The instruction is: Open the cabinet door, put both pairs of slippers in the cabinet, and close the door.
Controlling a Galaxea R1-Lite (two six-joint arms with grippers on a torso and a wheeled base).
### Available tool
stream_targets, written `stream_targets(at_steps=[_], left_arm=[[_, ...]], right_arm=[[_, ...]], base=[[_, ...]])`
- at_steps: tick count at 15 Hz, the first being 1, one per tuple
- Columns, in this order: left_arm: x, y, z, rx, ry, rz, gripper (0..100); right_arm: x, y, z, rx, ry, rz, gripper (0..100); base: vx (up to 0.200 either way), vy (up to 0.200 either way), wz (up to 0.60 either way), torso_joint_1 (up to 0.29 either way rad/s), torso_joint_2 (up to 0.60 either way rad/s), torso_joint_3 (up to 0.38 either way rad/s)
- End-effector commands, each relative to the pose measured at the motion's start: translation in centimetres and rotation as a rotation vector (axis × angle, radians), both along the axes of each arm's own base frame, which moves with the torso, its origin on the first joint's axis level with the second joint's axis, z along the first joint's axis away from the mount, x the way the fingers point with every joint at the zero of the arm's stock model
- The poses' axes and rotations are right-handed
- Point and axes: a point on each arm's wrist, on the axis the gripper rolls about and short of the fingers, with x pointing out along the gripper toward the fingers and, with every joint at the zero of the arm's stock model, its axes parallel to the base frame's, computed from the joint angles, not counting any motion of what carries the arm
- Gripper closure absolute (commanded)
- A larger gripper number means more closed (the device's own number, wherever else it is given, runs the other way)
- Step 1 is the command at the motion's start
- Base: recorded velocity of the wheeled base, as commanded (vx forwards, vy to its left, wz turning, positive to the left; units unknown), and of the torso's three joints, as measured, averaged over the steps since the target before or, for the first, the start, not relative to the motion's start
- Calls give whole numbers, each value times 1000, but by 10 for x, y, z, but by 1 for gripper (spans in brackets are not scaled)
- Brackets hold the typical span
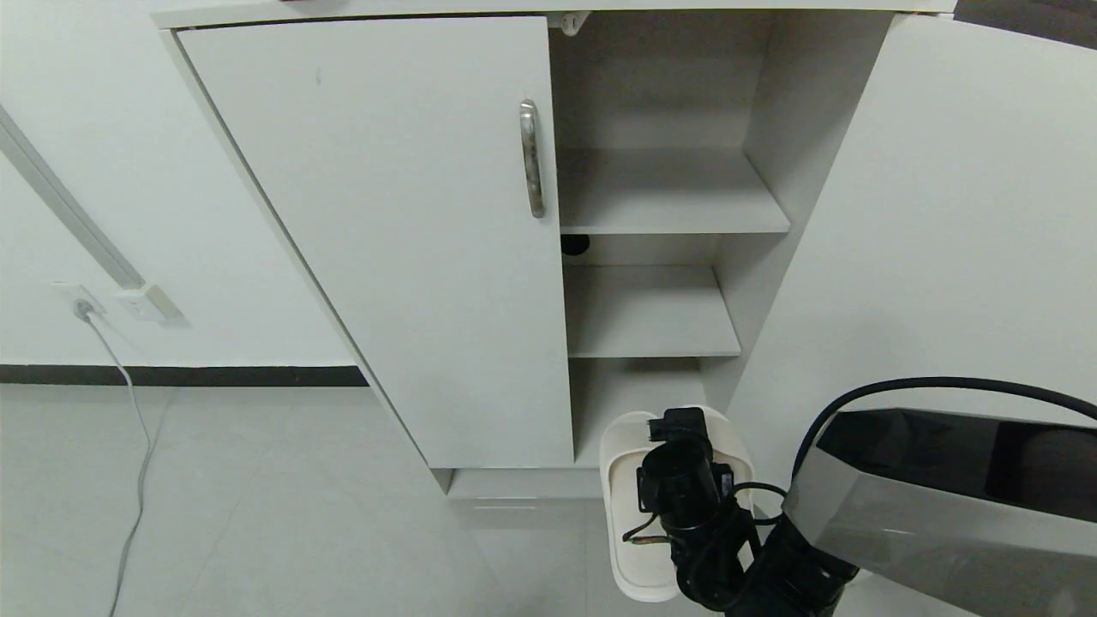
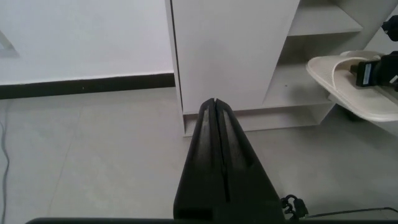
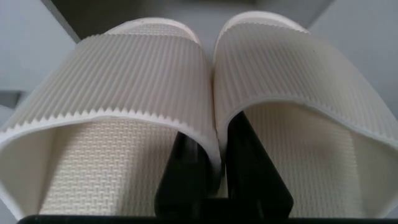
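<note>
The white cabinet [image 1: 651, 206] stands with its right door [image 1: 934, 223] swung open and its left door [image 1: 386, 240] shut. Inside are bare shelves [image 1: 668, 193]. A pair of cream slippers [image 1: 630, 514] hangs in front of the bottom compartment, held side by side. My right gripper [image 3: 214, 168] is shut on the slippers [image 3: 211, 106], its fingers pinching the two inner edges together. From the left wrist view the same slippers [image 2: 348, 81] show near the cabinet base. My left gripper [image 2: 214, 109] is shut and holds nothing, low over the floor.
A grey cable [image 1: 137, 463] runs down from a wall socket [image 1: 81, 304] at the left. A metal handle [image 1: 531, 158] is on the shut left door. Pale tiled floor [image 1: 257, 506] lies before the cabinet.
</note>
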Motion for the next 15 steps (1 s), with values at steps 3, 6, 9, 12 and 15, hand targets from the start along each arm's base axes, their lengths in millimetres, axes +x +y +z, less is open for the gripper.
stream_targets(at_steps=[3,6,9,12,15], left_arm=[[0,0,0,0,1,0,100],[0,0,0,0,1,0,100],[0,0,0,0,1,0,100],[0,0,0,0,1,0,100],[0,0,0,0,1,1,100]], right_arm=[[24,-3,-10,-1,-129,-18,100],[32,-6,-9,-14,-259,-25,100],[32,-5,-3,0,-280,-27,100],[32,-5,9,20,-301,-26,100],[32,-5,8,17,-298,-21,100]], base=[[0,0,0,1,1,-24],[0,0,0,0,0,0],[0,0,0,0,0,0],[0,0,0,0,0,0],[0,0,0,0,0,0]])
